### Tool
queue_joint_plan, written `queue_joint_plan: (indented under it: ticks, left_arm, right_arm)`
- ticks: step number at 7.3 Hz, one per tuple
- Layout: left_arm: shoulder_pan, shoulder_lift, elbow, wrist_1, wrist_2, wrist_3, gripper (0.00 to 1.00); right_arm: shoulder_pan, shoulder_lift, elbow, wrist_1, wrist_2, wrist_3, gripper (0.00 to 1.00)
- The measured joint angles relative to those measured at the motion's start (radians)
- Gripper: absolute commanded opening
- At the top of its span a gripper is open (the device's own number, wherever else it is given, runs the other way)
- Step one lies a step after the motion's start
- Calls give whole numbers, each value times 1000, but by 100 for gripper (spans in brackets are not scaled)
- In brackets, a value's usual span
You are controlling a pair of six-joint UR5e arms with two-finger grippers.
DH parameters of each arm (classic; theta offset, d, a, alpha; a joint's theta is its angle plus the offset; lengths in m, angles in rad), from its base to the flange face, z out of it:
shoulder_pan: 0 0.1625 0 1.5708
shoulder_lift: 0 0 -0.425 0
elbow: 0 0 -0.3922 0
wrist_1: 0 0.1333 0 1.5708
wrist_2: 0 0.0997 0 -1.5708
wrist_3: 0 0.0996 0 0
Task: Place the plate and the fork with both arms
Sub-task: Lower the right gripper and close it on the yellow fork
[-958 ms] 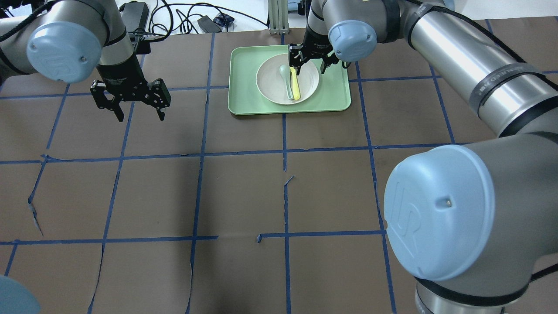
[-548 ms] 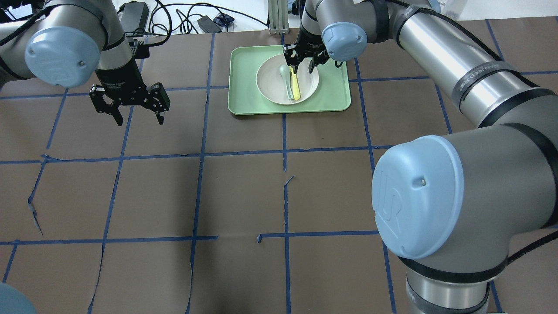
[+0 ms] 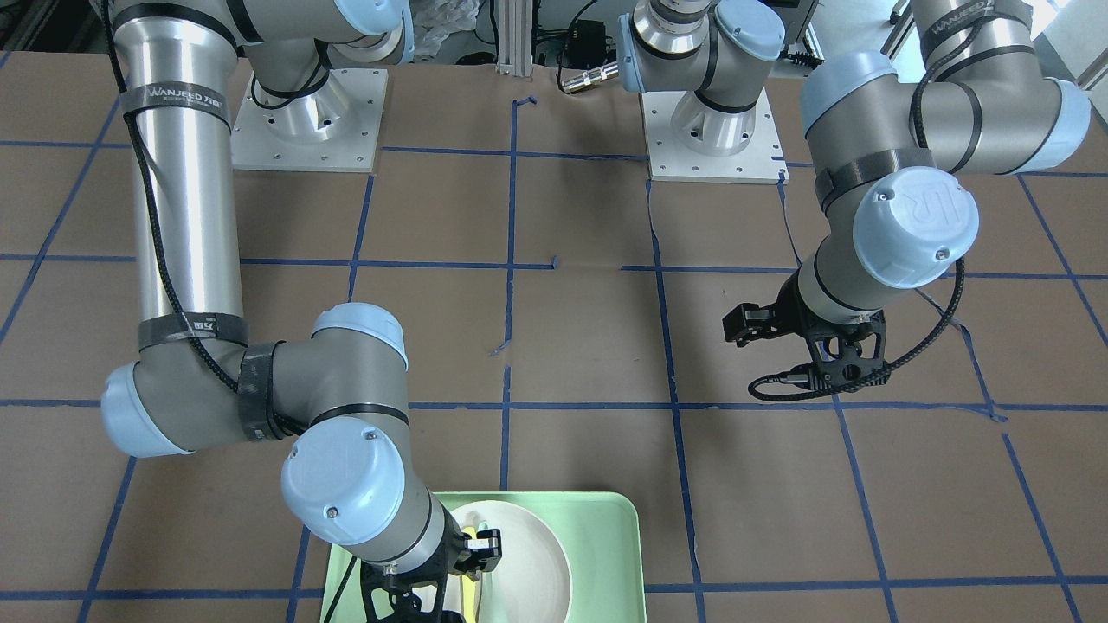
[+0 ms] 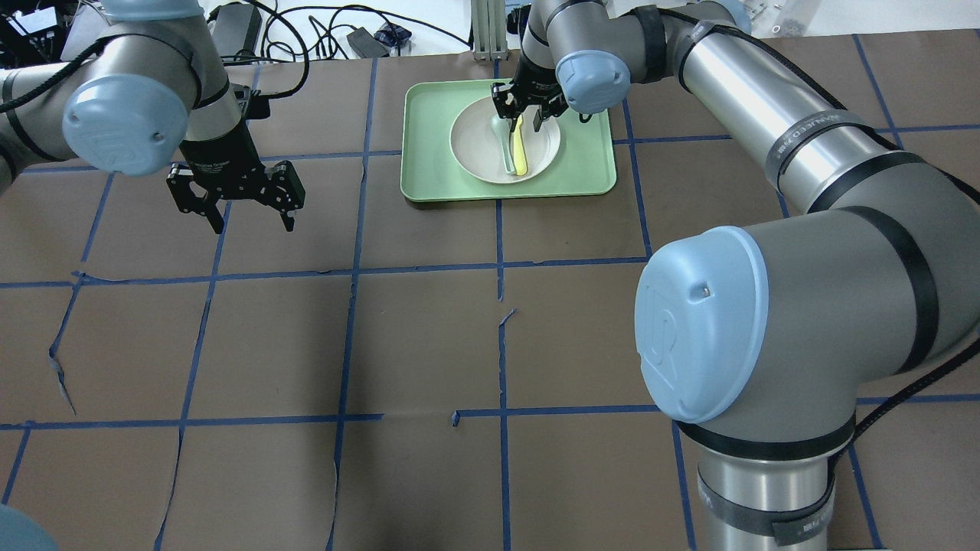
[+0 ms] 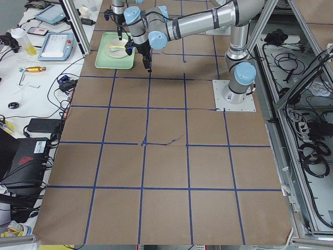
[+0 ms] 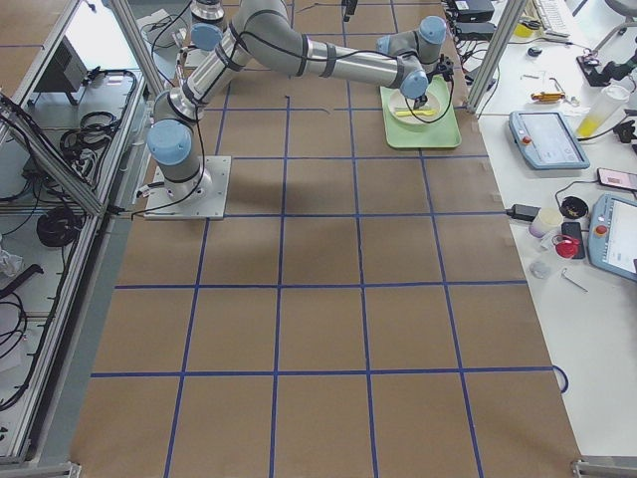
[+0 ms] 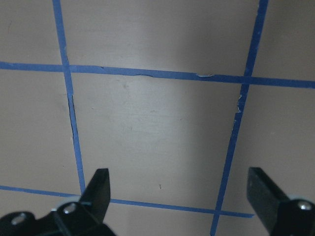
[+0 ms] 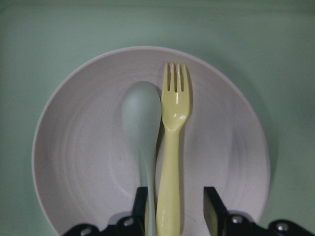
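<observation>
Yellow fork (image 8: 170, 147) on plate (image 8: 74, 157), tines away from robot, right claw (image 8: 176, 195) part-open astride it; left claw (image 7: 178, 178) agape, empty, over brown desk (image 7: 157, 123).

spoon (image 8: 141, 115) touching fork (image 8: 173, 113), plate (image 8: 74, 147) rim around both

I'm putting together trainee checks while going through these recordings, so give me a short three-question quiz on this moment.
1. True or false: the fork lies inside the plate, right beside the spoon, with its tines pointing away from the right gripper.
2. What sits between the right gripper's open jaws? A) the fork's handle B) the plate's rim C) nothing at all
3. What is the left gripper holding?

Key: 1 true. 2 A. 3 nothing; its jaws are open over the bare table.
</observation>
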Motion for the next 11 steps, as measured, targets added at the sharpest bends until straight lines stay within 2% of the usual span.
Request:
queue_joint_plan:
  ticks: [4, 11]
  left_arm:
    - [0, 9, -5, 4, 1, 1, 100]
    - [4, 13, -25, 6, 3, 23, 100]
  right_arm:
    - [0, 45, -2, -30, -11, 10, 50]
    - [15, 60, -2, -45, -16, 47, 51]
